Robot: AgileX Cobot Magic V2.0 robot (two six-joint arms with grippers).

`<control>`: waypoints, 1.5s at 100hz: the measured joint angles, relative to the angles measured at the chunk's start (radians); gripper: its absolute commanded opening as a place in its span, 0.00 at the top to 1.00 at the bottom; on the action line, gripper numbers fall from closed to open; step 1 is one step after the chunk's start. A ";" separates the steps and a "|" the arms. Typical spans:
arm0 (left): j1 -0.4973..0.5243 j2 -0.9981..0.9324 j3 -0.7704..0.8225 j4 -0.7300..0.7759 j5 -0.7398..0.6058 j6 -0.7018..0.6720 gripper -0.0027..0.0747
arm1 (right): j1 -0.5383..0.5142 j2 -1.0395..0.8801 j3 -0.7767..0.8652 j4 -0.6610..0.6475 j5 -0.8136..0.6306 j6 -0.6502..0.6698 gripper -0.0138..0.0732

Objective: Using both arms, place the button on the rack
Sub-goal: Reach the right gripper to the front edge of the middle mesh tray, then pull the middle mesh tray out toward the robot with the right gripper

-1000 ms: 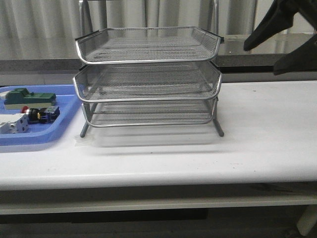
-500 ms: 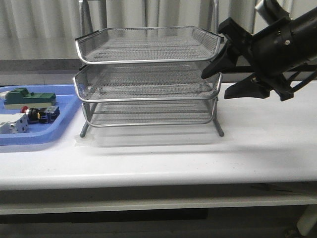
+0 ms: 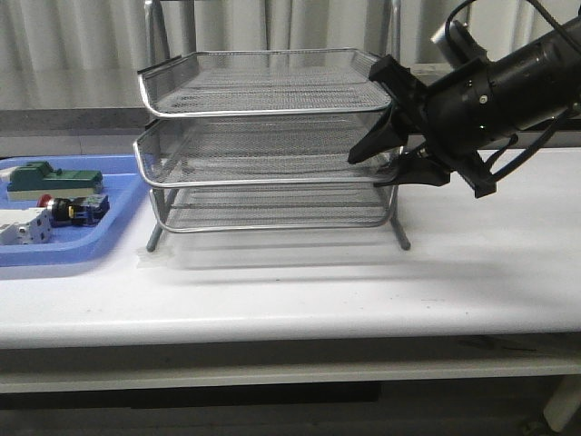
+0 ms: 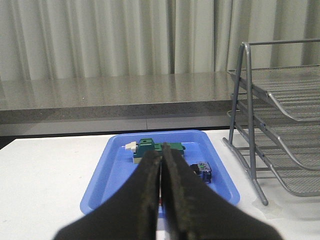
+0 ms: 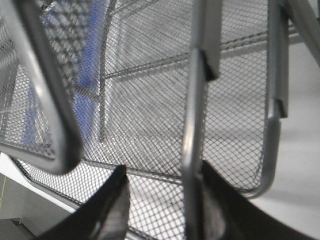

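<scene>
Right gripper (image 3: pixel 379 168) spread at rack's (image 3: pixel 272 136) middle tray rim — perhaps touching, button (image 3: pixel 74 209) (blue tray (image 3: pixel 113 238)) well apart.

Rack (image 3: pixel 270 145) sits centre frame on the table (image 3: pixel 300 291), and at far left lies the tray (image 3: pixel 86 245) with the button (image 3: pixel 74 210) in it, between two blocks. From the upper right, the right gripper (image 3: pixel 374 166) reaches the rack's right edge at the middle tier.

Right hand (image 5: pixel 160 200) open — fingers straddling the rack (image 5: pixel 192 125) rim wire.
</scene>
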 measured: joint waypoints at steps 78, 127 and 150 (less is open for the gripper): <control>0.000 0.000 0.000 0.000 0.000 0.000 0.96 | -0.006 -0.015 0.108 0.073 0.039 -0.010 0.84; 0.000 0.000 0.000 0.000 0.000 0.000 0.96 | -0.002 -0.207 0.365 0.072 0.055 -0.069 0.84; 0.000 0.000 0.000 0.000 0.000 0.000 0.96 | -0.002 -0.279 0.449 0.067 0.055 -0.086 0.84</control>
